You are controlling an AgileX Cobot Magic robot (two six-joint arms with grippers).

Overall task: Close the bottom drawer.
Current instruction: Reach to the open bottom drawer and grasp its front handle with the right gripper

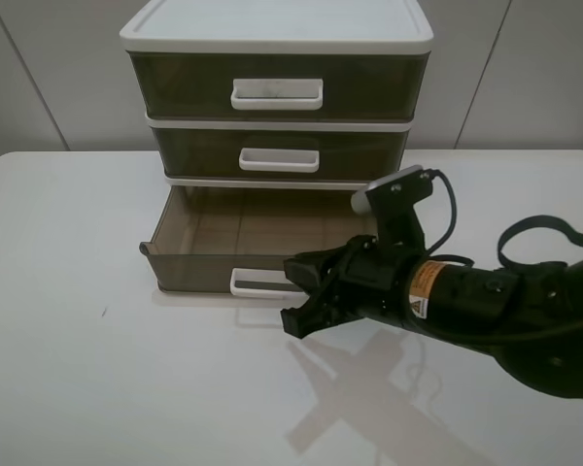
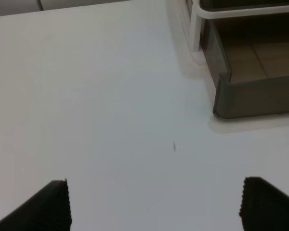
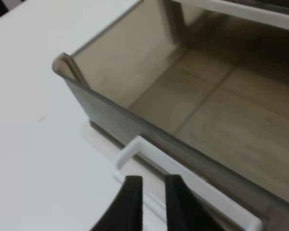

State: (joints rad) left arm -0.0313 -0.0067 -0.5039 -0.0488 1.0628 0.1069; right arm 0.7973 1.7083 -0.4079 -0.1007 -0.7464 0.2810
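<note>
Bottom drawer [image 1: 189,272] is pulled out. Right gripper [image 3: 153,180] sits right by its white handle [image 3: 212,197] with fingers nearly together, gripping nothing. Left gripper [image 2: 154,204] hangs over the table [image 2: 86,96] - wide open, empty.

The drawer unit [image 1: 277,29] stands on the bench [image 1: 68,369], at the far middle. Its bottom drawer [image 1: 189,264] sticks out toward the near side, under the middle drawer [image 1: 282,150] and the top drawer [image 1: 277,83]. The right end effector [image 1: 293,296] is just in front of the bottom drawer's handle [image 1: 256,283], at its right end. The left end effector [image 2: 156,207] is over the bench, left of the bottom drawer and nearer.
</note>
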